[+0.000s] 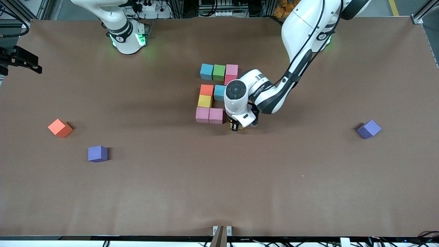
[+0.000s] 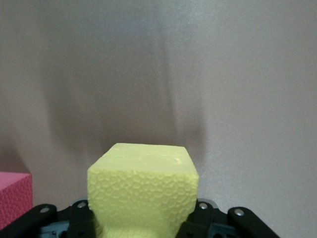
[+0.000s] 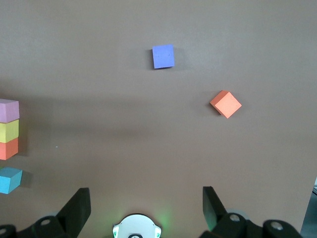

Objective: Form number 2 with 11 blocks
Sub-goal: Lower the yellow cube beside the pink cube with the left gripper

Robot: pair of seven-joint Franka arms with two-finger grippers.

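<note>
Brown table (image 1: 308,192), two arms. Partial number 2 (image 1: 216,94) near the table's middle, cubes touching: farthest row of light blue block (image 1: 206,71), green block (image 1: 218,72) and pink block (image 1: 232,70); a further pink block (image 1: 229,80) just nearer the camera, partly hidden by the left arm; then orange block (image 1: 206,90) beside a second light blue block (image 1: 219,92); yellow block (image 1: 204,101) nearer still; nearest row of two pink blocks (image 1: 209,115) side by side. Left gripper (image 1: 236,127): low, at the left arm's end of that nearest row, just beside the second pink cube, clamped on a yellow cube (image 2: 143,191) that the left wrist view shows between the fingers (image 2: 79,218), with a pink corner at the edge of that view; whether the held cube touches the table cannot be told. Right gripper (image 3: 146,208): raised high above the table at the right arm's end, fingers spread wide, nothing between them, waiting. Loose items: red-orange cube (image 1: 60,128) toward the right arm's end; purple cube (image 1: 97,153) near it, closer to the camera; another purple cube (image 1: 369,129) toward the left arm's end, well apart from the digit.
</note>
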